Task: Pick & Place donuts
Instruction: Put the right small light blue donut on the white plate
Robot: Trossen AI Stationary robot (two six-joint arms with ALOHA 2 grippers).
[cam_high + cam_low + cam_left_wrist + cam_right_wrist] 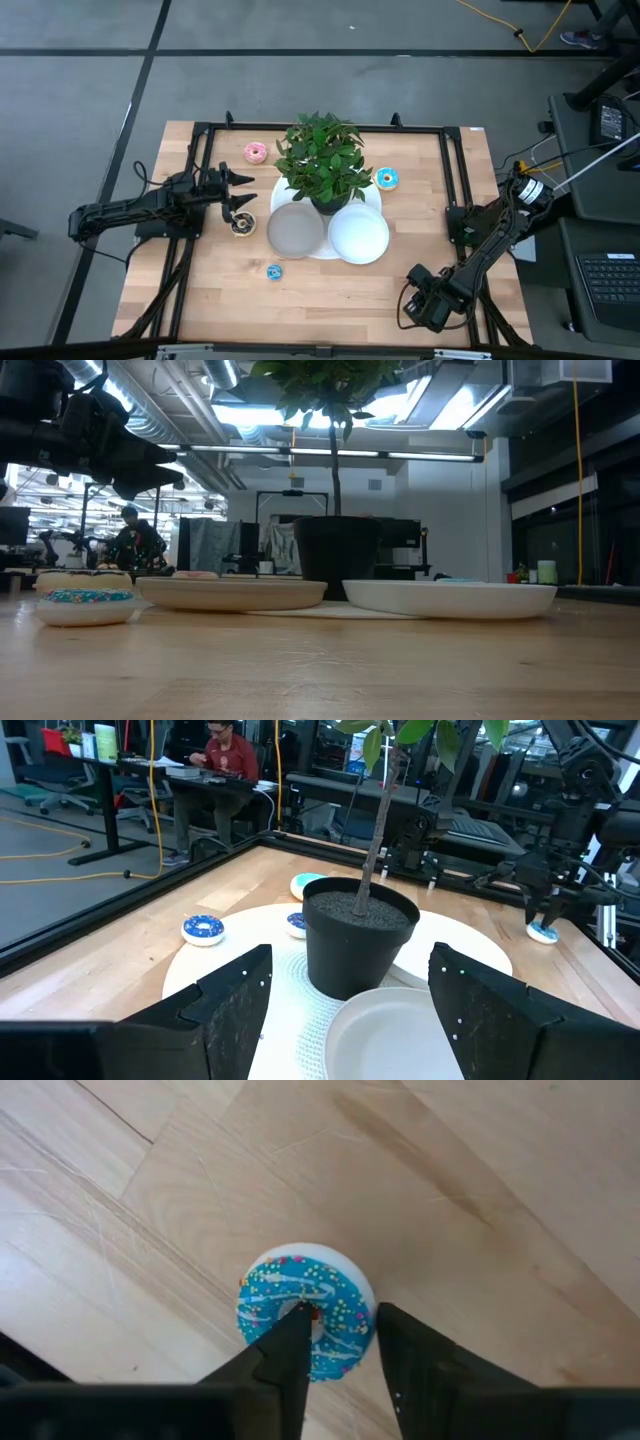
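My right gripper [340, 1325] points down over a blue sprinkled donut [300, 1295] lying flat on the wood near the table's right front corner, and is closing on it. In the high view that gripper [425, 305] hides the donut. More donuts lie on the table: pink [255, 152], blue [386, 178], brown [243, 224] and a small blue one [274, 271]. My left gripper [350, 980] waits open and level at the table's left [237, 192], facing the plant pot, with nothing between its fingers. My right gripper has one finger [290, 1342] in the blue donut's hole and the other [400, 1345] outside its rim, so one side of the ring [348, 1320] is between them. The fingers come from above, pointing down. The donut lies flat on the table.
A potted plant [322, 160] stands mid-table on a white mat, with a grey plate [295, 232] and a white plate [358, 238] in front of it. A black frame [455, 170] runs along the table's sides. A person sits at a desk beyond the table [225, 760].
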